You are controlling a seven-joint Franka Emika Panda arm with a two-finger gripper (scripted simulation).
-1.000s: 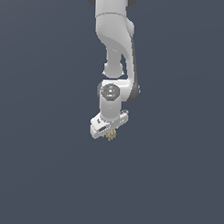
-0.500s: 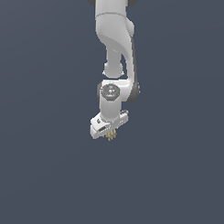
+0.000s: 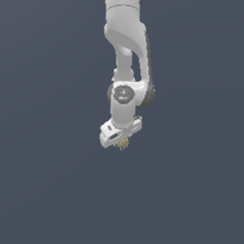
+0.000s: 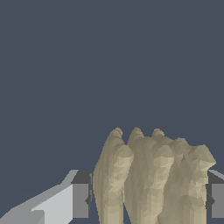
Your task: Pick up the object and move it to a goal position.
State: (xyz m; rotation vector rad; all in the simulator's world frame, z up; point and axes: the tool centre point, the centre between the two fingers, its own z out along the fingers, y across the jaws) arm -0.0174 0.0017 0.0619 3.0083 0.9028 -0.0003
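Exterior view: Panda arm (image 3: 126,39) hung straight down mid-frame, end effector (image 3: 122,143) at about 6 o'clock of the wrist joint. The tan spiked object (image 3: 123,143) sat between the fingers, its short spikes poking out just below the white hand. Wrist view: the object (image 4: 151,175) filled the gap between the two dark finger pads (image 4: 81,200), touching both sides, so the end effector was clamped on it. Background was a uniform slate grey; no table edge or goal marker could be made out, so height above any surface could not be told. Judgement: small and narrower than the hand, so probably light; faceted lumpy body looked rigid. Spikes give uneven contact, so it may pivot. Best hold is across the thick body, not the spike tips.
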